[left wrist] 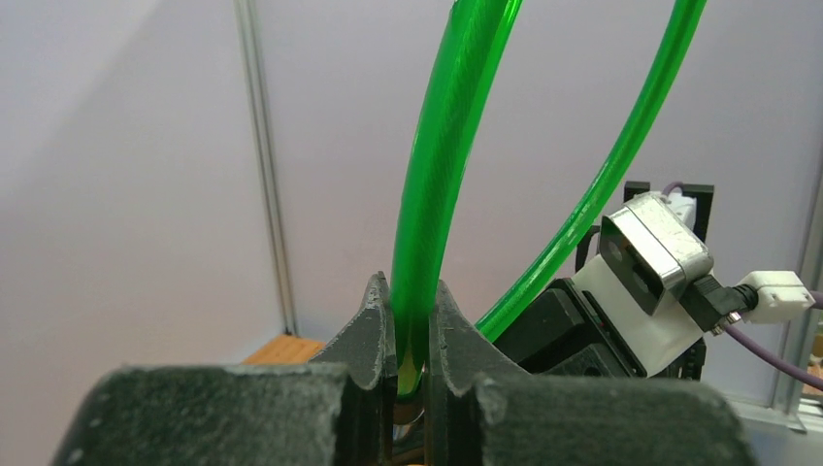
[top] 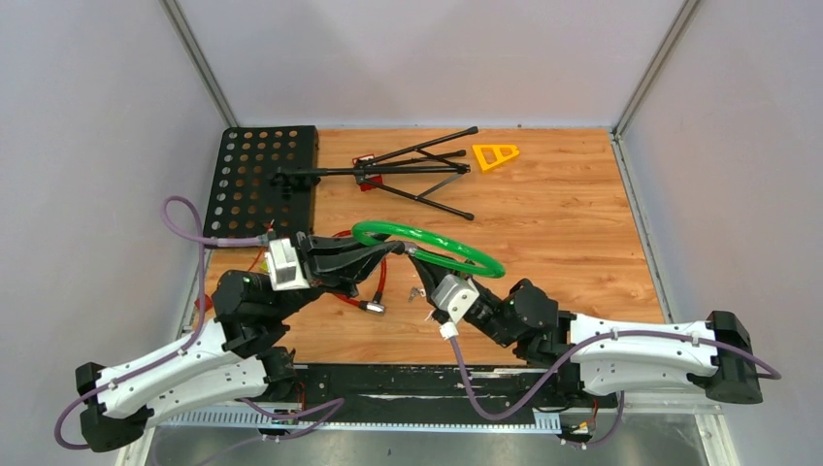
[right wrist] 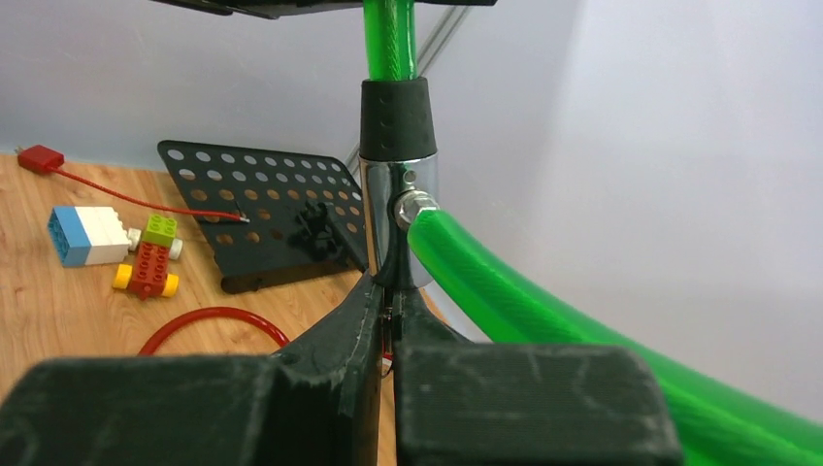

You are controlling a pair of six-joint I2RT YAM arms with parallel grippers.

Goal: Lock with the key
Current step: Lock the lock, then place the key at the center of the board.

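A green cable lock [top: 437, 245] hangs as a loop above the middle of the table. My left gripper [top: 386, 254] is shut on its green cable [left wrist: 437, 165], which rises from between the fingers [left wrist: 411, 320]. The lock's chrome barrel with a black cap [right wrist: 398, 194] stands upright right in front of my right gripper [right wrist: 391, 291]. That gripper is shut at the barrel's lower end on a thin metal sliver, the key [right wrist: 388, 320], most of it hidden by the fingers.
A black perforated plate [top: 262, 180] and a folded black stand [top: 388, 175] lie at the back left, a yellow triangle [top: 495, 155] to their right. A red cable [top: 378, 286] and a small metal piece [top: 417, 292] lie under the grippers. Toy bricks [right wrist: 146, 257] sit on the wood.
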